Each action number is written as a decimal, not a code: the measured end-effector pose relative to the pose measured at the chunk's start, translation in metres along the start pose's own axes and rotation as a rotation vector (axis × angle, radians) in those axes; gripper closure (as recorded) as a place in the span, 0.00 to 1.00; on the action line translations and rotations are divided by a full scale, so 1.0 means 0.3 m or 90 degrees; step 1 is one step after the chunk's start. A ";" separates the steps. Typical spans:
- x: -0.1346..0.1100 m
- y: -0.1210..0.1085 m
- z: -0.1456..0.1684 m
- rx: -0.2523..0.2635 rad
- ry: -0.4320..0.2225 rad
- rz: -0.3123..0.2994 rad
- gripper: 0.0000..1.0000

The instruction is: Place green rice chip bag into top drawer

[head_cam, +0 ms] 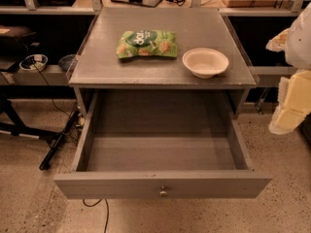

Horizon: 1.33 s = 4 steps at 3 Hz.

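A white bowl [205, 62] sits upright on the grey tabletop [199, 25].

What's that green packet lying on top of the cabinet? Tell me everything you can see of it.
The green rice chip bag is a flat, crinkly, bright-green pouch with a dark round logo in white lettering and pictures of tan round chips. It lies flat on the grey cabinet top, left of the white bowl and apart from it, above the open top drawer. Only the cabinet top touches it. The gripper is at the view's right edge, well clear of it.
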<state>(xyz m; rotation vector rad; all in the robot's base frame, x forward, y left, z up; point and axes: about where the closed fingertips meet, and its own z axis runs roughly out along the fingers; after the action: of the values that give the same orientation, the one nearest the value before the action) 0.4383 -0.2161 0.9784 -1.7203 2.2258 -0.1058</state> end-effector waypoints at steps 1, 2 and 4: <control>0.000 0.000 0.000 0.000 0.000 0.000 0.00; -0.041 -0.029 -0.016 0.007 -0.033 -0.007 0.00; -0.178 -0.170 -0.042 0.015 -0.083 -0.050 0.00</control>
<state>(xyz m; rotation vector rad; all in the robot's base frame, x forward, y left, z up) 0.4937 -0.1809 1.0144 -1.7498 2.0574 -0.0372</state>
